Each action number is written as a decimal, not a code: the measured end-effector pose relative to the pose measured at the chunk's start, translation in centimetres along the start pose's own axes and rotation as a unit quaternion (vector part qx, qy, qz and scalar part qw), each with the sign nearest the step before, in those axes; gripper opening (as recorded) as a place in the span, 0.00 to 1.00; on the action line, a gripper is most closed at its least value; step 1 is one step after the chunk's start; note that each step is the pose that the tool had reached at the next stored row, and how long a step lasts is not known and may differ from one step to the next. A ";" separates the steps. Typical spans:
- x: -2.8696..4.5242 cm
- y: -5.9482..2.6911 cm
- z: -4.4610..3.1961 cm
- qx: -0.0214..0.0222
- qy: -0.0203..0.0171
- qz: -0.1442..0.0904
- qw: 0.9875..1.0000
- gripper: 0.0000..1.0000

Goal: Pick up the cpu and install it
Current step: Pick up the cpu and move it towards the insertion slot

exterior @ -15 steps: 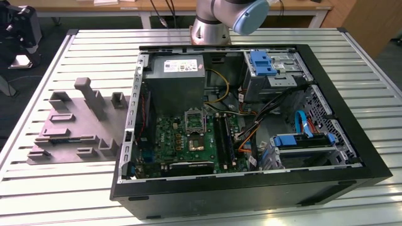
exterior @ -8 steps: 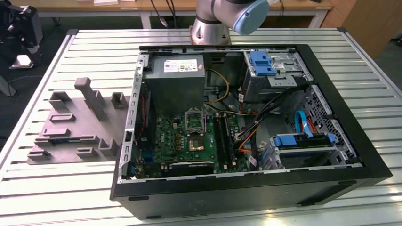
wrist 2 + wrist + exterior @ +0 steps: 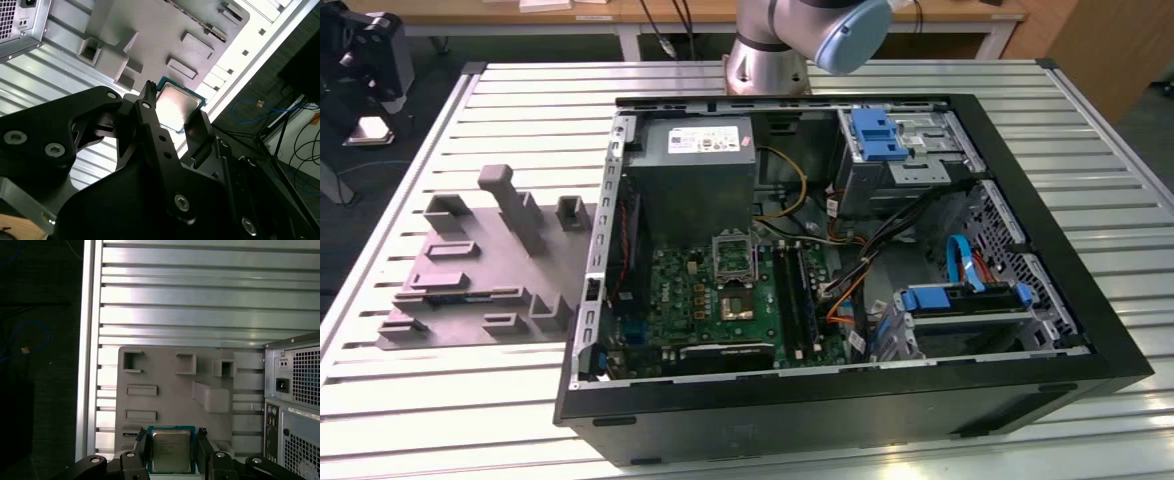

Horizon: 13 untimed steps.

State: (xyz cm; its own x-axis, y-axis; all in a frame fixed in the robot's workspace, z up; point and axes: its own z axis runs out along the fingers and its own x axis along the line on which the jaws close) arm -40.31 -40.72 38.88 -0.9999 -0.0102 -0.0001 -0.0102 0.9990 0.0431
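Gripper closed on the cpu, above the grey fixture tray.

In both wrist views the gripper [image 3: 171, 446] [image 3: 174, 111] holds the cpu [image 3: 171, 452] [image 3: 180, 104] by two opposite edges, one black finger [image 3: 142, 447] bearing on each side, with the silvery-grey metal top facing the cameras. In the first wrist view the cpu lies over the near edge of the grey fixture tray [image 3: 165, 405], which rests on the slatted desk [image 3: 200, 300] just beside the rear panel of the computer case [image 3: 295, 390]. In the exterior view the case [image 3: 854, 410] lies open on its side. The metal-framed socket [image 3: 732, 252] sits on the green motherboard [image 3: 680, 300], well apart from the tray [image 3: 467, 270].
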 end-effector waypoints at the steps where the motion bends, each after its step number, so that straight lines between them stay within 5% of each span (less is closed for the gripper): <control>1: -0.03 0.00 0.00 0.000 0.000 0.000 1.000 0.47; 13: -0.38 0.00 0.00 0.000 0.000 0.000 1.000 0.47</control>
State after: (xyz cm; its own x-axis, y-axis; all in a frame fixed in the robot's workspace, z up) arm -39.94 -40.72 38.88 -0.9999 -0.0102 -0.0002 -0.0102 0.9990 0.0431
